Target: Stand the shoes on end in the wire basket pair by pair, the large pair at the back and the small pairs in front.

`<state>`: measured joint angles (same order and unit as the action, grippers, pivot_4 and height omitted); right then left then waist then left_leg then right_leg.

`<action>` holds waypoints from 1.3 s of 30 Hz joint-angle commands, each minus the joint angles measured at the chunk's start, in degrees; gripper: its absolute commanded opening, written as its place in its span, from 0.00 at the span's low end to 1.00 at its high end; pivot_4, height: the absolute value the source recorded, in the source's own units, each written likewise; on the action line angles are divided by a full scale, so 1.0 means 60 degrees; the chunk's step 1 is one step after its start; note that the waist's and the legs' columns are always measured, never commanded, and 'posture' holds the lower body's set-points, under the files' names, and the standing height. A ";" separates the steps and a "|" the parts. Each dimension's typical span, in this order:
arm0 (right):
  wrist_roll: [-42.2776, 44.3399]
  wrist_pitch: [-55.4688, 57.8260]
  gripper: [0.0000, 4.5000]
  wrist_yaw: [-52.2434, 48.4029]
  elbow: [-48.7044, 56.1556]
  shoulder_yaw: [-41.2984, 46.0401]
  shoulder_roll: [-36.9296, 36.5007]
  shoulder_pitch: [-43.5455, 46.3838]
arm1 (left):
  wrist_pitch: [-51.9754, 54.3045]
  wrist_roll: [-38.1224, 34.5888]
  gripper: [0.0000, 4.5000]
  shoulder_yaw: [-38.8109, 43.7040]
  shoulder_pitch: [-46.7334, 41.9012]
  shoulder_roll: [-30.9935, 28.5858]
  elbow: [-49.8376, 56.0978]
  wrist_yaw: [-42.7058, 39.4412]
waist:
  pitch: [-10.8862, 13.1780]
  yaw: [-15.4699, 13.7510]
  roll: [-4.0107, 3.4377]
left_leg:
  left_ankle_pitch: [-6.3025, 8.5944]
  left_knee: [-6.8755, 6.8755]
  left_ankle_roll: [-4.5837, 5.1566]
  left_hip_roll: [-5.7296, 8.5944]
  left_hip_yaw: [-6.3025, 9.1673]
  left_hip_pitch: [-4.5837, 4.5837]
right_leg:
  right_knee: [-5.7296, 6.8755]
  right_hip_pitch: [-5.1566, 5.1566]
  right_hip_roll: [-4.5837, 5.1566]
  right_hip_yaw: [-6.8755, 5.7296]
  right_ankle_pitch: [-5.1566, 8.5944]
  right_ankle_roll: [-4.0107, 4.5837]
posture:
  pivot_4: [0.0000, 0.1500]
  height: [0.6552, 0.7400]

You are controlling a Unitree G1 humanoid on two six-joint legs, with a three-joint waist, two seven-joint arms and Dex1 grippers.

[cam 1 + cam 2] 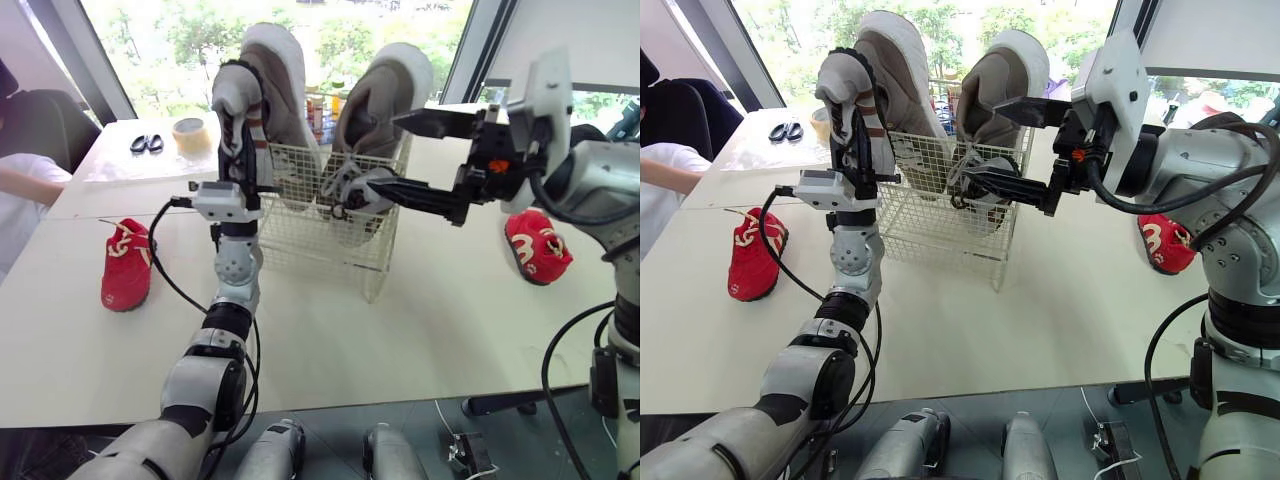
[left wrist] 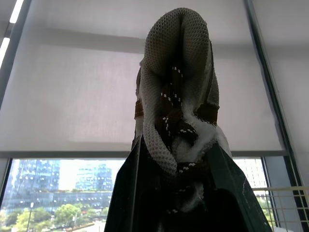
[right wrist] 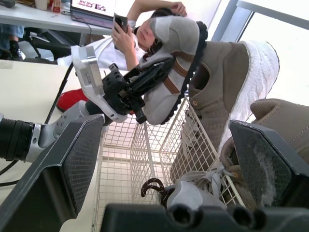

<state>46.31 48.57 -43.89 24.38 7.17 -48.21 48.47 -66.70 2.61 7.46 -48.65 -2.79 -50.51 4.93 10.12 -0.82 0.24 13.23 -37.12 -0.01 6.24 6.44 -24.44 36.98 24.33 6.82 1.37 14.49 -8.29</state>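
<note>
The wire basket (image 1: 330, 235) stands mid-table with two large tan shoes (image 1: 285, 85) on end along its back. A small grey shoe (image 1: 352, 192) sits in its front right part. My left gripper (image 1: 238, 125) is raised over the basket's front left corner, shut on a second small grey shoe (image 2: 176, 92), heel up. My right gripper (image 1: 405, 158) is open at the basket's right side, its lower finger close to the grey shoe inside. One red shoe (image 1: 126, 262) lies left of the basket, another red shoe (image 1: 537, 246) lies to the right.
Scissors (image 1: 147, 143) and a tape roll (image 1: 190, 134) lie at the table's far left corner. A person (image 1: 22, 190) sits at the left edge, also seen as a person (image 3: 140, 24) holding a phone. Bare tabletop (image 1: 400, 340) lies in front of the basket.
</note>
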 commanded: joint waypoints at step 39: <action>0.0123 0.0024 1.00 0.0028 0.0275 0.0395 -0.0095 -0.0323 | 0.8669 -0.3455 0.99 -0.0491 0.5168 -0.1836 0.9189 -0.3298 | -0.0031 0.0336 -0.0024 | 0.0024 0.0029 0.0011 -0.0008 -0.0004 0.0025 | -0.0010 0.0028 -0.0005 0.0017 0.0003 0.0005 | 1.00 1.00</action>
<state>46.36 49.59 -43.35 25.01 7.54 -48.37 46.33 -20.41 -15.47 3.26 -19.66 -12.02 -1.17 -13.87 9.93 1.19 0.09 13.37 -36.95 0.05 6.19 6.43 -24.29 36.92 24.50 6.78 1.47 14.51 -8.26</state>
